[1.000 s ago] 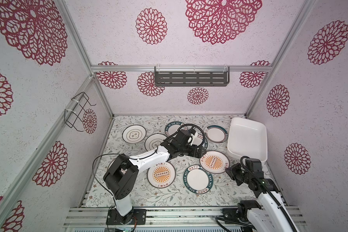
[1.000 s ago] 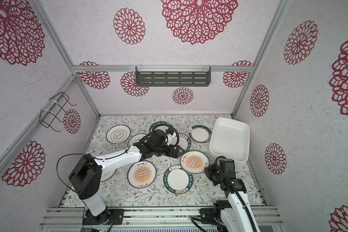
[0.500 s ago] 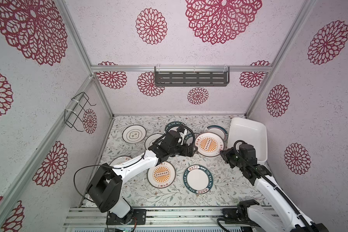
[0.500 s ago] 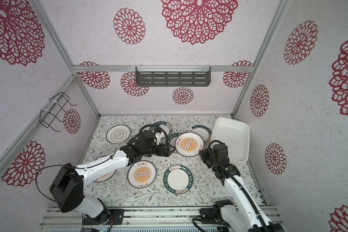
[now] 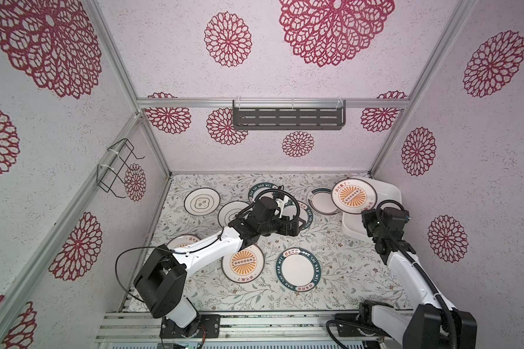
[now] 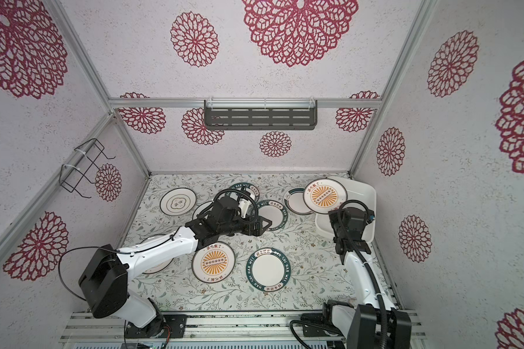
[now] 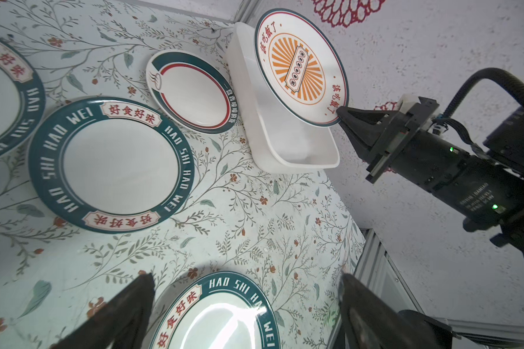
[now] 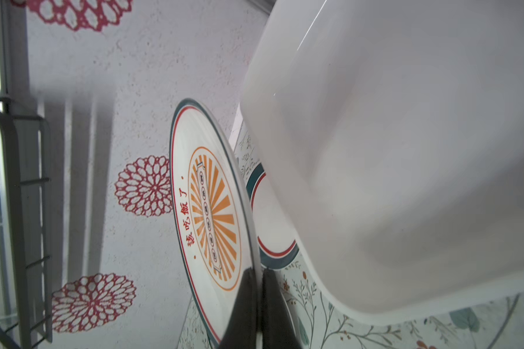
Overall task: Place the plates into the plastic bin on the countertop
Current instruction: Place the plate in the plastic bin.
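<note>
We see our right gripper clamped on the rim of the sunburst plate, tilted mid-frame just beside the plastic bin; a teal-and-red-ringed plate lies on the countertop behind.

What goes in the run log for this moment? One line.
right gripper: shut on sunburst plate, tilted over bin | left gripper: open, empty, above countertop
</note>
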`<state>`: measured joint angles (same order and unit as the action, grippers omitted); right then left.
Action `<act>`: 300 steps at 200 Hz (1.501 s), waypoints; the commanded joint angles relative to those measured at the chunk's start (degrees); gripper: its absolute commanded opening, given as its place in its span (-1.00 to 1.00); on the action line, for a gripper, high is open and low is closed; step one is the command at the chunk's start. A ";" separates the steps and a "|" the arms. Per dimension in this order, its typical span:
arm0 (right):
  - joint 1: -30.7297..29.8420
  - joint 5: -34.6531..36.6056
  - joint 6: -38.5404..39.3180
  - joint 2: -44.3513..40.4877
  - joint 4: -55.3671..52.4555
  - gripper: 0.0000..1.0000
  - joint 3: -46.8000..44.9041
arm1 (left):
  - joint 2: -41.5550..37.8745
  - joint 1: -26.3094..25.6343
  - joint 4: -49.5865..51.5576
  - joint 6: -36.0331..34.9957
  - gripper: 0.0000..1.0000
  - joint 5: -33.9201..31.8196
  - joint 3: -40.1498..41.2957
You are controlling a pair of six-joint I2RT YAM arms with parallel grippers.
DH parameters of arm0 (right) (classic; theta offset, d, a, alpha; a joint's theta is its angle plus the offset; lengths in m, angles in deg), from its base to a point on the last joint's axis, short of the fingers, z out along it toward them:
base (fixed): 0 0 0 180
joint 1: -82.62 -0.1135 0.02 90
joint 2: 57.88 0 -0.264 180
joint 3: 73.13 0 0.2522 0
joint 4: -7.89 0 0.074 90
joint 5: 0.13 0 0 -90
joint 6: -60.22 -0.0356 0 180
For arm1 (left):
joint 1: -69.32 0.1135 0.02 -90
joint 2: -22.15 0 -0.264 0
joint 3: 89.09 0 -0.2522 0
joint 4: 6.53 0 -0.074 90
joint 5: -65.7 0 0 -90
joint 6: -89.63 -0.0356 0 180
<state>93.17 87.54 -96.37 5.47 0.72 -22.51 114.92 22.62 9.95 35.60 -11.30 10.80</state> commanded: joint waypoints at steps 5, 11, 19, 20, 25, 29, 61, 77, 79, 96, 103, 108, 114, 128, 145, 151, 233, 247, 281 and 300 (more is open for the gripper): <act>5.89 -2.27 -0.56 2.25 8.44 -1.00 1.38 | 2.94 -1.86 0.20 -1.15 0.94 -0.19 -3.34; 6.66 -1.60 -0.93 2.85 8.86 -1.00 1.16 | 3.55 -2.05 0.13 -0.98 0.94 -0.21 -3.79; 7.23 0.06 -1.42 3.86 9.41 -1.00 0.80 | 4.35 -2.30 -0.06 -0.81 0.94 -0.24 -4.21; 7.26 0.27 -1.43 4.00 9.50 -1.00 0.78 | 4.43 -2.32 -0.07 -0.81 0.94 -0.24 -4.26; 7.50 1.12 -1.45 4.70 10.29 -1.00 0.60 | 4.82 -2.39 -0.08 -0.72 0.94 -0.22 -4.59; 7.71 1.61 -1.44 5.36 10.89 -1.00 0.56 | 5.15 -2.43 -0.02 -0.76 0.94 -0.21 -4.81; 9.05 2.14 -2.60 12.44 14.24 -1.00 2.72 | 7.15 -2.61 1.92 -1.43 0.94 -0.40 -7.05; 9.10 1.90 -3.50 16.43 15.51 -1.00 4.51 | 7.62 -2.68 2.11 -1.45 0.94 -0.98 -7.56; 9.11 1.94 -3.65 16.93 15.63 -1.00 4.75 | 7.63 -2.69 2.11 -1.43 0.94 -1.03 -7.57; 9.10 3.18 -5.53 20.32 16.80 -1.00 5.63 | 7.92 -2.70 2.11 -1.23 0.94 -1.33 -7.74; 9.05 3.82 -5.67 21.48 18.03 -1.00 5.77 | 7.94 -2.70 2.04 -1.13 0.94 -1.50 -7.75; 9.05 4.07 -5.80 22.47 18.37 -1.00 6.14 | 7.94 -2.71 2.03 -1.11 0.94 -1.64 -7.75; 9.05 4.10 -6.00 23.55 18.18 -1.00 6.77 | 7.84 -2.72 2.02 -1.13 0.94 -1.73 -7.75; 8.97 4.36 -6.08 26.10 17.63 -1.00 8.69 | 7.80 -2.70 2.39 -1.37 0.94 -1.92 -7.92; 8.97 5.05 -7.02 28.59 18.09 -1.00 9.70 | 7.82 -2.70 3.29 -1.64 0.94 -2.25 -8.35; 8.99 4.95 -7.67 29.47 18.38 -1.00 10.13 | 7.71 -2.70 3.42 -1.61 0.94 -2.43 -8.29; 7.45 6.48 -7.40 35.90 12.82 -1.00 15.91 | 4.29 -2.78 2.32 0.47 0.94 -5.34 -4.21; 7.19 6.03 -7.08 36.64 12.18 -1.00 16.35 | 3.91 -2.76 2.11 0.86 0.94 -5.78 -3.63; 6.95 6.36 -7.17 37.44 10.44 -1.00 16.79 | 3.34 -2.78 2.60 0.98 0.94 -6.62 -3.55; 6.96 6.33 -6.99 37.48 9.07 -1.00 17.02 | 2.71 -2.80 2.81 0.78 0.94 -7.19 -3.27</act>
<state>100.32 92.87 -103.36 43.50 10.08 -7.54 120.26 20.33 12.73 36.36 -17.16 6.93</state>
